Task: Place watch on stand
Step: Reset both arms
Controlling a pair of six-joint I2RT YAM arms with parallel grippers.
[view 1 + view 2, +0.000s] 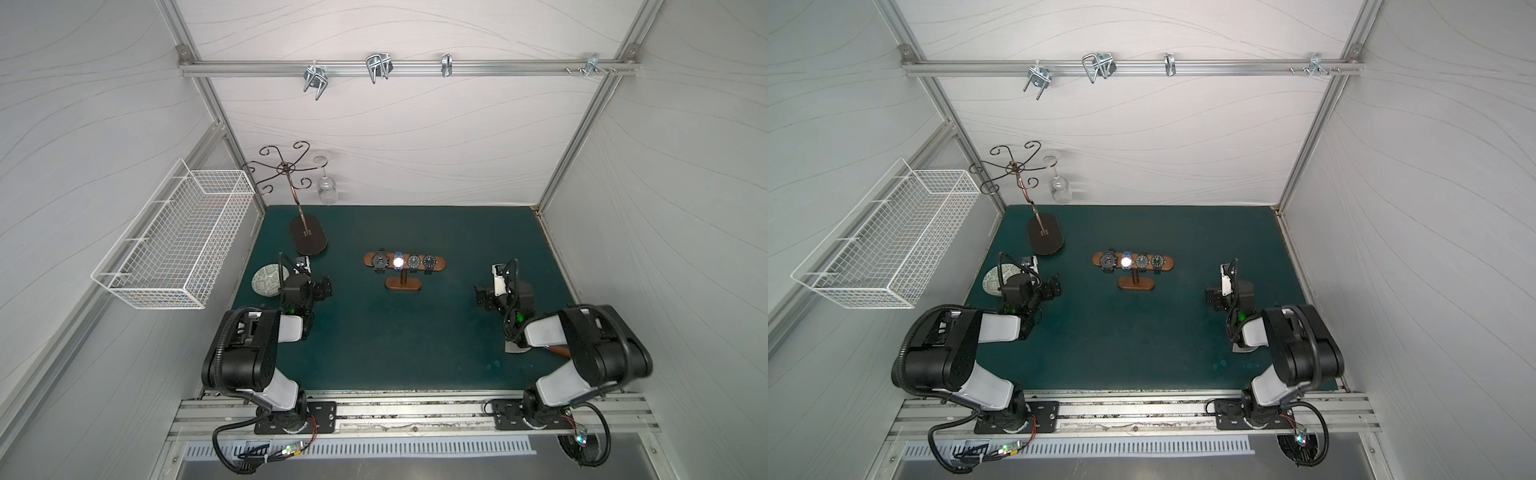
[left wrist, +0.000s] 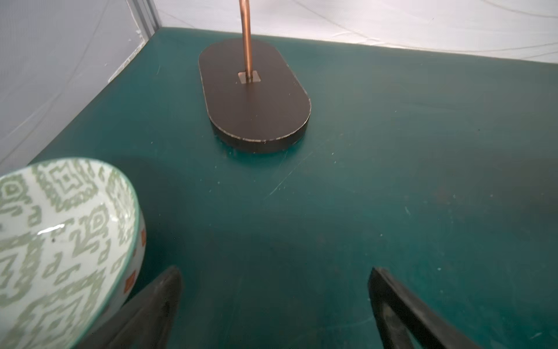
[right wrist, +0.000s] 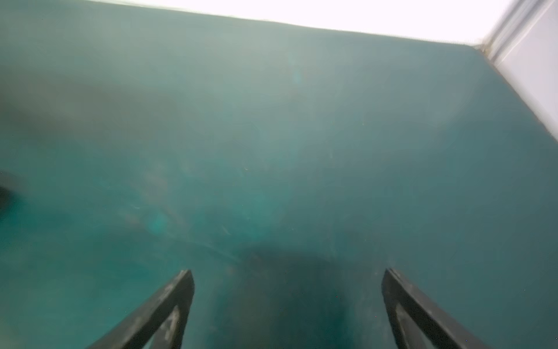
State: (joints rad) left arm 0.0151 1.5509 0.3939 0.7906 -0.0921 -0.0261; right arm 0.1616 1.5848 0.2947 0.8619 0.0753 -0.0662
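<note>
Though washed out to a white glare at the dial, plainly strapped round the crossbar of the stand (image 1: 403, 285) (image 1: 1136, 284): blue-banded watch (image 1: 399, 262) (image 1: 1126, 261), second from the end nearer the left arm. Alongside it on the same bar, three dark watches (image 1: 413, 261) (image 1: 1143, 261), one on the left-arm side and two on the other, all four close together with faces up. Stands upright near the middle of the green mat (image 1: 395, 340), short post and oval base under the bar.

Well apart to either side, left gripper (image 1: 327, 286) (image 2: 274, 272) and right gripper (image 1: 481, 297) (image 3: 288, 272). Hang low over the mat, fingers spread wide, only bare mat between them, nothing held.

Just beside the left gripper, on its outer side, patterned green-and-white bowl (image 1: 266, 280) (image 2: 60, 241). Farther back on that side, tall dark metal rack (image 1: 308, 237) (image 2: 253, 96) with curled arms, and an upside-down wine glass (image 1: 327, 189) hanging from one arm. On the left wall, white wire basket (image 1: 174, 241). Right wrist view blurred, showing little beyond mat and finger ends.
</note>
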